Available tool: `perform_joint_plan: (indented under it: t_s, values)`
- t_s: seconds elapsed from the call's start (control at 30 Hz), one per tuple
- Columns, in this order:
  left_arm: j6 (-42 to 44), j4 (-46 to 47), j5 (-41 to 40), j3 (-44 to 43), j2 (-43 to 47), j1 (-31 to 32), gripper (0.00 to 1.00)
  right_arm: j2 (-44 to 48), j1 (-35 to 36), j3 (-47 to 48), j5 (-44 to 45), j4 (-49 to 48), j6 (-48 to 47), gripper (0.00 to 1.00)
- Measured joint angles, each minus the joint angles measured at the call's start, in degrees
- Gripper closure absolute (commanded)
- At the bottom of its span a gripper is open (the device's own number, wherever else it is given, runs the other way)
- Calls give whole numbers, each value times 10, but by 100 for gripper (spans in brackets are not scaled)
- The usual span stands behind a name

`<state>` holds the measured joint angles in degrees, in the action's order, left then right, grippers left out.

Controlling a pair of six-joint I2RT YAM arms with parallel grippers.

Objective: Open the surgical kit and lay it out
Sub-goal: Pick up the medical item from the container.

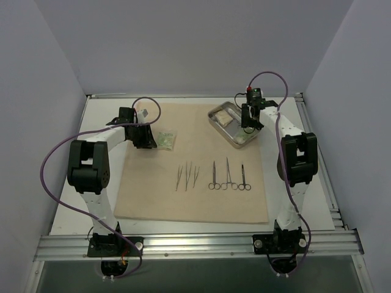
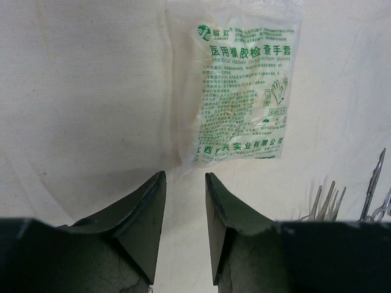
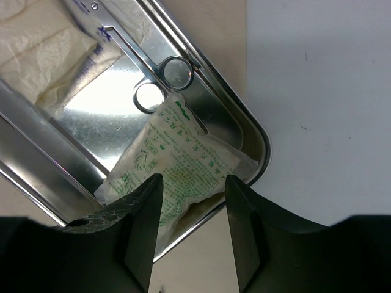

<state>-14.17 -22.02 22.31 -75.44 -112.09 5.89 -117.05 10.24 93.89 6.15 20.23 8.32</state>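
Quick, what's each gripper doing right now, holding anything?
Left gripper: open, empty.
Right gripper: open, empty, over a packet in the tray.

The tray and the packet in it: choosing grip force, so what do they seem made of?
Tray: likely polished steel, mirror-bright with fine scratches. Packet: seemingly thin clear plastic film, crinkled and glossy, printed in green.

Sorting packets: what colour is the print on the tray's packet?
Green; the packet shows best in the right wrist view.
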Motion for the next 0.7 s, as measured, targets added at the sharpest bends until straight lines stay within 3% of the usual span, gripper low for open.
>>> perform_joint_plan:
  t_s: [0.47, 0.7]
  values:
    - [11, -9, -7, -5, 10, 0, 58, -34, 12, 0, -11, -2, 0, 66]
    - [12, -10, -7, -5, 13, 0, 58, -38, 16, 0, -11, 0, -5, 96]
